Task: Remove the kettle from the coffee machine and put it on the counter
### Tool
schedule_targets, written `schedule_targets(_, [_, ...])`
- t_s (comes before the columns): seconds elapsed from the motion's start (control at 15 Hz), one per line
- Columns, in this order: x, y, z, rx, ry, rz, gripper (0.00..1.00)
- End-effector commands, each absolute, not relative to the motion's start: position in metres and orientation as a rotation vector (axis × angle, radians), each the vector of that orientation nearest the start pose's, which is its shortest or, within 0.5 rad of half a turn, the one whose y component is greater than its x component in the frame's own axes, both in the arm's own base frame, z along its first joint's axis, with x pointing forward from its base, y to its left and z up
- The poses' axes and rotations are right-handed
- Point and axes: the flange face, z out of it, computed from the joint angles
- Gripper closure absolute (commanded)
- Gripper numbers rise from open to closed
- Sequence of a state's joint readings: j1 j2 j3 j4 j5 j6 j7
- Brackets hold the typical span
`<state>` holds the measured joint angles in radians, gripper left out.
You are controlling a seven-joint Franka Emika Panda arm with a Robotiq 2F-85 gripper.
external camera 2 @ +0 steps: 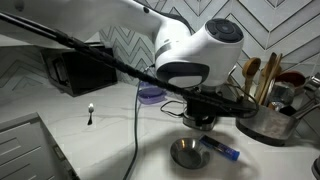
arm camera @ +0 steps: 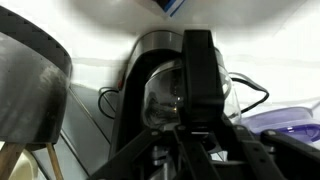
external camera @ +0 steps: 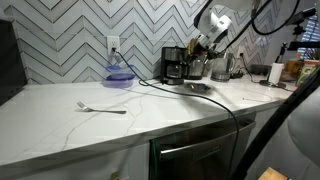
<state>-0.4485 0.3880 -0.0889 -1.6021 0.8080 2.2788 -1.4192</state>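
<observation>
In the wrist view, which stands upside down, the kettle [arm camera: 165, 95], a dark rounded carafe, sits inside the black coffee machine [arm camera: 135, 70]. My gripper [arm camera: 200, 105] is right in front of it. Its fingers are drawn together at the middle, on the kettle's dark upright handle. In an exterior view the coffee machine [external camera: 173, 63] stands at the back of the white marble counter [external camera: 60, 125], with my gripper [external camera: 198, 47] just beside it. In an exterior view my gripper [external camera 2: 203, 104] is mostly hidden behind the white arm, and the kettle cannot be made out.
A steel cylinder with wooden utensils [external camera 2: 262, 118] stands close by. A steel bowl [external camera 2: 187, 152] and a blue packet [external camera 2: 222, 150] lie on the counter. A purple bowl [external camera: 120, 75], a fork [external camera: 105, 108] and a black cable [external camera: 215, 105] are there too. A large black appliance [external camera 2: 80, 72] stands further off.
</observation>
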Motion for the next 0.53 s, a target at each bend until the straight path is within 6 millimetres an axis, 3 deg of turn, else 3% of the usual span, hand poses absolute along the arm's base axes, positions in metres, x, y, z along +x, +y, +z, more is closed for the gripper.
schedule_targets(0.0, [0.591, -0.331, 0.45, -2.728, -0.761, -1.033, 0.93])
schedule_targets(0.47, [0.571, -0.314, 0.455, -2.689, -0.956, -1.025, 0.93])
